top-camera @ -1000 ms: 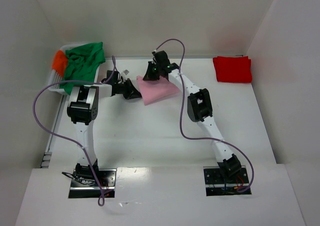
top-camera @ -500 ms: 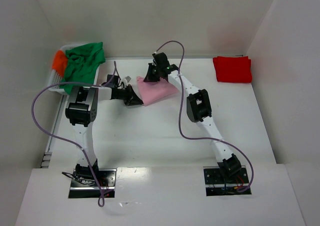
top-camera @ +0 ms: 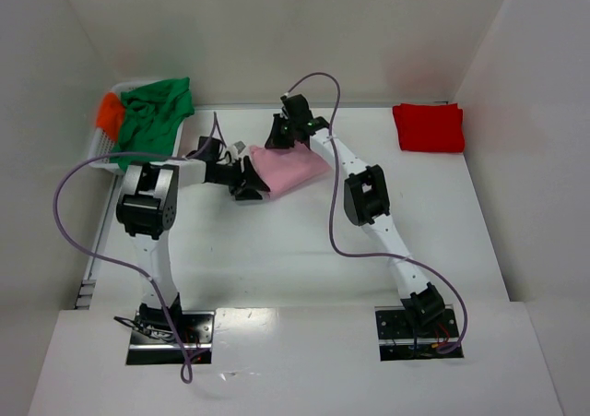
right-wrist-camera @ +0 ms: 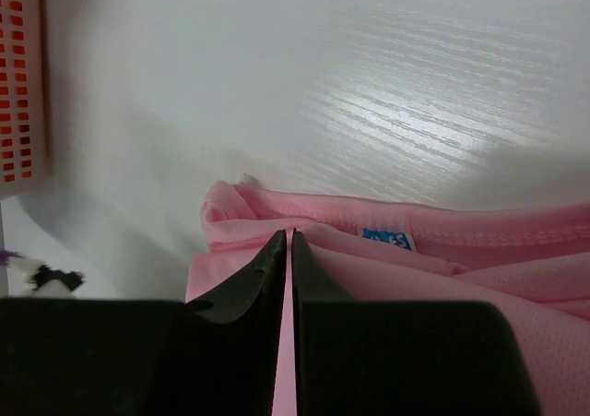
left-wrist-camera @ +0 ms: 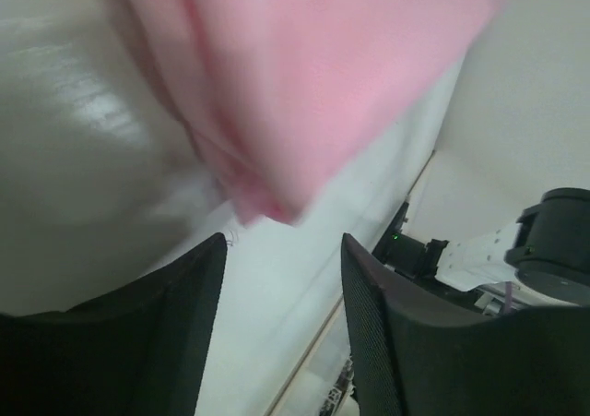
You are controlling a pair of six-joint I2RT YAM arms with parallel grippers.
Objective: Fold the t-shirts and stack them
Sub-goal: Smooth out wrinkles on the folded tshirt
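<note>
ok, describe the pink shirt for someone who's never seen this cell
On the white table, look toward the back, mid-width. The pink t-shirt lies folded between the left end effector and right end effector. It is the only pale pink cloth; the red t-shirt sits far right, the green t-shirt far left on a basket.

2 white-and-black arms (top-camera: 157,255), purple cables (top-camera: 318,75)

The left claw (left-wrist-camera: 282,250) holds its two fingers wide apart, nothing between them. The right claw (right-wrist-camera: 288,243) squeezes its fingers together on the pink t-shirt (right-wrist-camera: 433,287) edge. Both arms reach out, claws facing each other.
</note>
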